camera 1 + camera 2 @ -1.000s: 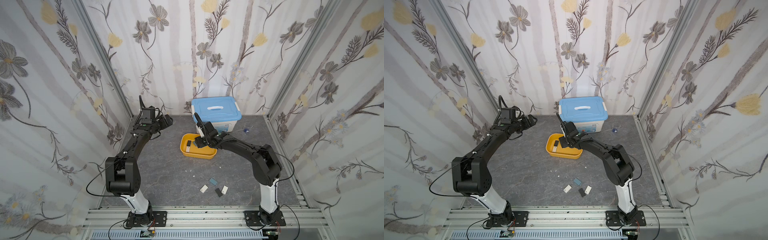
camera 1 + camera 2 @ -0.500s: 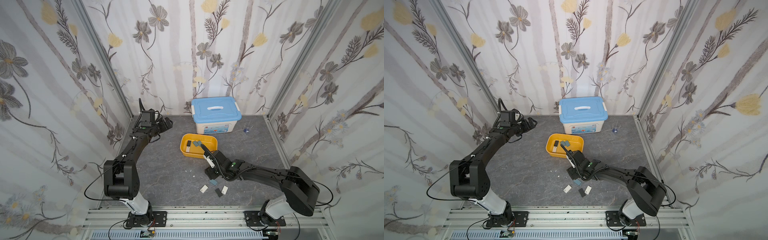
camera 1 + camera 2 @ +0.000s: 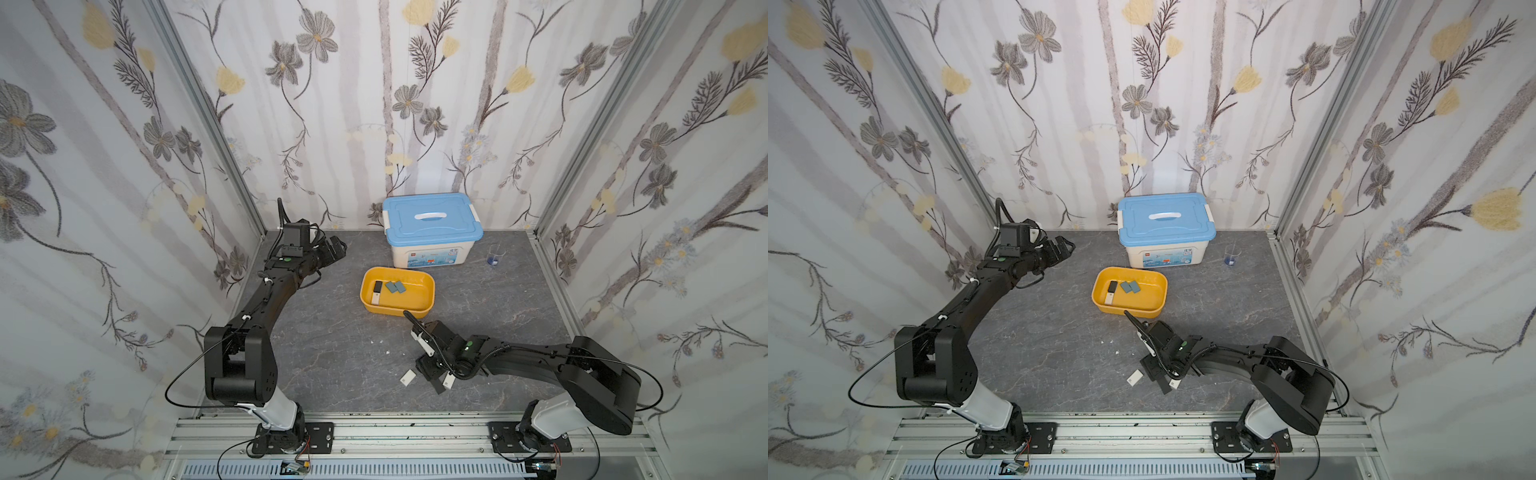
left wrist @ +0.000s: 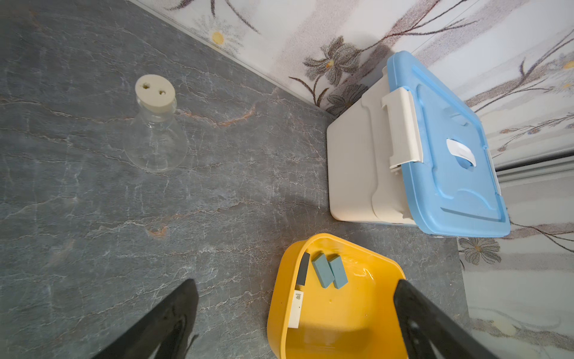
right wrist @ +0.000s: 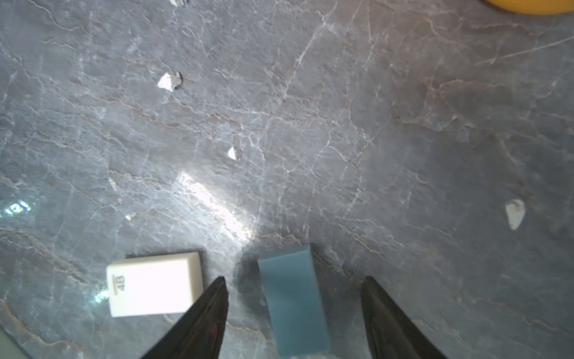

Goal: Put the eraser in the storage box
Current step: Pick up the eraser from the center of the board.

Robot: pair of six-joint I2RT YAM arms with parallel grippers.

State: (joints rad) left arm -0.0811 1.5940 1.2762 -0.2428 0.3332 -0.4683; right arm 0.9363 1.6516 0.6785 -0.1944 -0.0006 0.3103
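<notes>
Left gripper: far left of the table, jaws wide apart, holding nothing.

Storage box, centre: we count 3 erasers inside, 2 blue erasers side by side and 1 black-and-white eraser.

Change: 1 second ago the right arm reached over the box. Since then it has swung back to the near side and dropped low over the loose erasers there. We read this as 1 delivery finished and the next pick begun.

Right gripper: open, low over the table, jaws straddling the next blue eraser with a gap on each side. We see no contact yet.

That eraser lies flat on the table, on the near side of the box and well apart from it. A white eraser sits just left of the gripper, outside the jaws.
</notes>
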